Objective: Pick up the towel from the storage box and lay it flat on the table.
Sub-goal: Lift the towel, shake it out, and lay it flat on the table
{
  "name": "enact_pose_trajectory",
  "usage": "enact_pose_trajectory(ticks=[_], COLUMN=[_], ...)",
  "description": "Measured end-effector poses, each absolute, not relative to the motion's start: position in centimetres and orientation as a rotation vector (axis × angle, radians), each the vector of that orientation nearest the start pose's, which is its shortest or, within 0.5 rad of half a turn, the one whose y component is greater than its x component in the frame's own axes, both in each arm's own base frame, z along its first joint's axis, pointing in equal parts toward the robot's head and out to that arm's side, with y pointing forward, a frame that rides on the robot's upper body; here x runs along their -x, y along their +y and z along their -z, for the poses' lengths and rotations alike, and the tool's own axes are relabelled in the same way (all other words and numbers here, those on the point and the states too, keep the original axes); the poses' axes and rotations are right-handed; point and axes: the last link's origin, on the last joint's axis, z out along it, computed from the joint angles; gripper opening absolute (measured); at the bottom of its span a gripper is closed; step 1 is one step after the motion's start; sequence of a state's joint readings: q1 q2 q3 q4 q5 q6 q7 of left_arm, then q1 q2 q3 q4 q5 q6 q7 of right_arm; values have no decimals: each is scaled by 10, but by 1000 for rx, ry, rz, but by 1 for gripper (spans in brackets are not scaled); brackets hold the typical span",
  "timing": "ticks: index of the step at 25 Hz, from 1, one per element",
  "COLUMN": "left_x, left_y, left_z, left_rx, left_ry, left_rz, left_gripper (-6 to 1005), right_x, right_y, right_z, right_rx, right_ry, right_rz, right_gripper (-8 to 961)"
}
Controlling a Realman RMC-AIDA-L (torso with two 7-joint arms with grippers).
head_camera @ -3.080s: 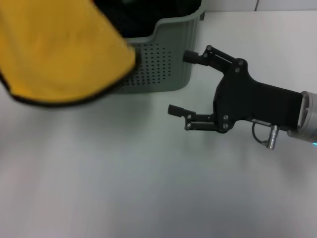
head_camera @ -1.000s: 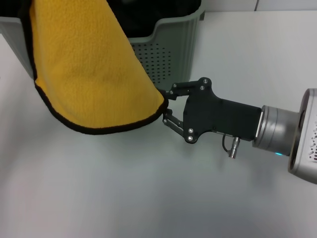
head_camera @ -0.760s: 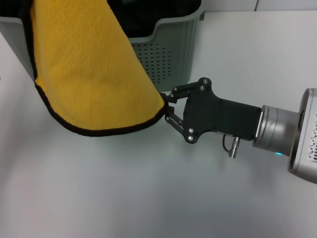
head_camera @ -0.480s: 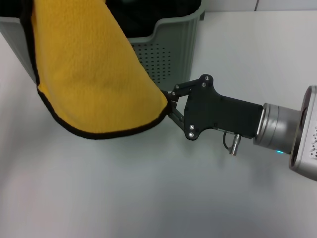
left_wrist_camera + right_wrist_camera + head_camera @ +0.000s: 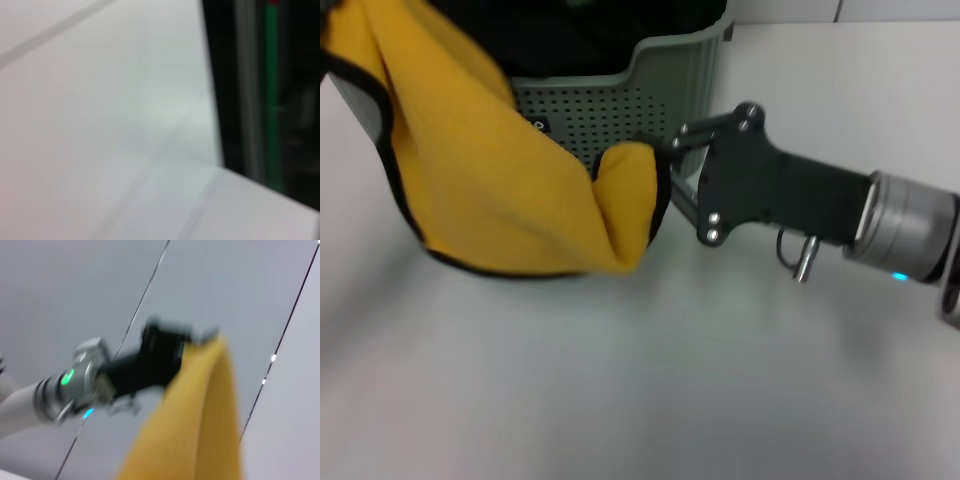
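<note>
The towel (image 5: 490, 190) hangs yellow face out in front of the storage box (image 5: 670, 80), its black trim along the lower edge just above the table (image 5: 670, 390). My right gripper (image 5: 663, 172) is shut on the towel's right corner, which is folded against the box front. The towel's upper left end runs out of the head view. In the right wrist view my left gripper (image 5: 162, 357) sits at the top edge of the towel (image 5: 190, 430) and holds it up. The left wrist view shows neither towel nor box.
Plain black fabric (image 5: 570, 30) lies inside the box. The box's small black label (image 5: 537, 125) shows on its perforated front. White tabletop stretches in front of and to the right of the box.
My right gripper has closed on the towel's lower right corner and moved it toward the box. The towel now sags in a fold, uncovering the box front and its label.
</note>
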State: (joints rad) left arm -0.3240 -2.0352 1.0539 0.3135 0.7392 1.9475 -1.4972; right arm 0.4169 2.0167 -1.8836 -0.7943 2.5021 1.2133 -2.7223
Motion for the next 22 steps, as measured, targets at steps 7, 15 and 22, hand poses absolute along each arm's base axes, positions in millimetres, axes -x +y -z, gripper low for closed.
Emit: enact_pose_trajectory(ticks=[7, 15, 22], left_x=[285, 261, 266], left_y=[269, 281, 269], left_z=[-24, 23, 23], left_rx=[1920, 2188, 2160], left_ry=[-961, -919, -853], left_rz=[1701, 1520, 1527], left_gripper=[108, 352, 665], right_x=[-114, -59, -35], right_y=[319, 338, 346], right_z=[7, -37, -49], right_rx=[2201, 2038, 1961], right_ry=[-555, -635, -667], right_rz=[-1167, -1166, -1002], right_gripper=[18, 23, 27])
